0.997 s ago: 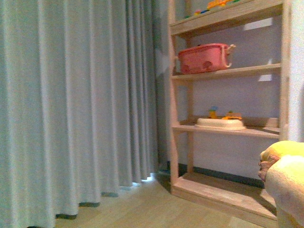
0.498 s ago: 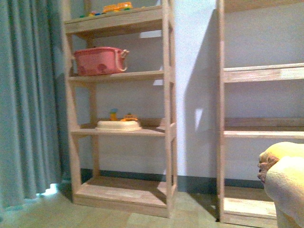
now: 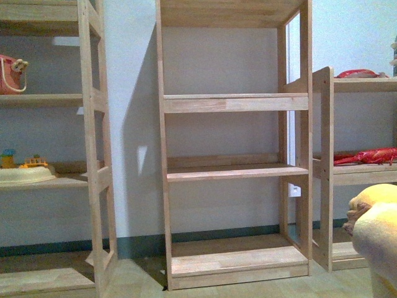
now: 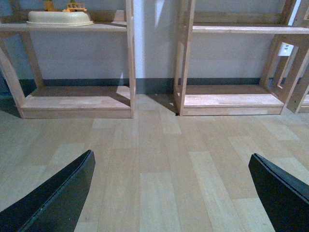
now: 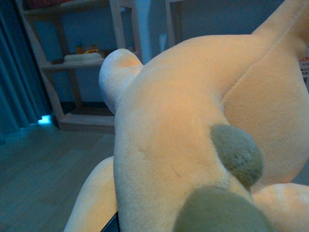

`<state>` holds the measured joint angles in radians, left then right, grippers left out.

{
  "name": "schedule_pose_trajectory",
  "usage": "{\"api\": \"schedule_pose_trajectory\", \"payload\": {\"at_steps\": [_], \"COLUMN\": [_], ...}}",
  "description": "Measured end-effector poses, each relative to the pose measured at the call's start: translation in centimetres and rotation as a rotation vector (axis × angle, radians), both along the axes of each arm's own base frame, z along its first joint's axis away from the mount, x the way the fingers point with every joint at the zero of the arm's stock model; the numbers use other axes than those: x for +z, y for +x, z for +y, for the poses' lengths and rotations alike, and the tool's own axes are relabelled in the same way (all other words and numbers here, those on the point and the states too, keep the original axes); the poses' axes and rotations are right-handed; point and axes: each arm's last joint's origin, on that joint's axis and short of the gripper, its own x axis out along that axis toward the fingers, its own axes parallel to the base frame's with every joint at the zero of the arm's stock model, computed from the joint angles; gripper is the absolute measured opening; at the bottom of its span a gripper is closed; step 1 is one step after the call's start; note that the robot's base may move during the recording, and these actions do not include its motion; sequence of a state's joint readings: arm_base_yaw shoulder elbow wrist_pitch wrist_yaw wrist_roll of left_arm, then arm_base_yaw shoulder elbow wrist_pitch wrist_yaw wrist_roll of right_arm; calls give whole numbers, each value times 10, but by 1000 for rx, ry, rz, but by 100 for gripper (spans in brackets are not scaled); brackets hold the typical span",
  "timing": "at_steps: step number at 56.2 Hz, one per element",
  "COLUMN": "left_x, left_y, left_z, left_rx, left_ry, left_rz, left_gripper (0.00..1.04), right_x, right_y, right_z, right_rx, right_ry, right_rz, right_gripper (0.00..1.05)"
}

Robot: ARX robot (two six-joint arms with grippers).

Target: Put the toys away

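Note:
The orange-yellow plush animal [image 3: 378, 233] shows at the lower right of the front view, held up off the floor. It fills the right wrist view [image 5: 193, 125], with darker spikes [image 5: 236, 154] on its back. My right gripper is shut on the plush animal; its fingers are hidden under the plush. My left gripper [image 4: 171, 193] is open and empty above the wooden floor, its two black fingers [image 4: 53, 198] far apart. An empty wooden shelf unit [image 3: 232, 155] stands straight ahead against the wall.
A second shelf unit [image 3: 56, 174] at left holds a white tray with small toys [image 3: 22, 171] and a pink basket [image 3: 9, 74]. A third unit [image 3: 360, 167] at right holds red items [image 3: 363, 155]. A wooden floor [image 4: 154, 159] lies before the shelves.
The front view has swung right: curtain and the shelf with the pink basket slid off to the left, and the empty middle shelf unit now stands in the centre. The plush stays at lower right.

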<state>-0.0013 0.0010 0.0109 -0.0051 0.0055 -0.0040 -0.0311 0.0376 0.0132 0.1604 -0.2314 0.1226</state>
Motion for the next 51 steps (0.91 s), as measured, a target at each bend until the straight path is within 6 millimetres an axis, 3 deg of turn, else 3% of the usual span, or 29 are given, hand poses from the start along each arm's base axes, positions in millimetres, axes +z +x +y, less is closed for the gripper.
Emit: {"api": "schedule_pose_trajectory", "payload": {"at_steps": [51], "left_x": [0], "left_y": [0], "left_z": [0], "left_rx": [6], "left_ry": [0], "left_rz": [0], "left_gripper": [99], "right_x": [0], "right_y": [0], "right_z": [0], "right_rx": [12], "right_ry": [-2], "right_rz": [0], "right_gripper": [17]}}
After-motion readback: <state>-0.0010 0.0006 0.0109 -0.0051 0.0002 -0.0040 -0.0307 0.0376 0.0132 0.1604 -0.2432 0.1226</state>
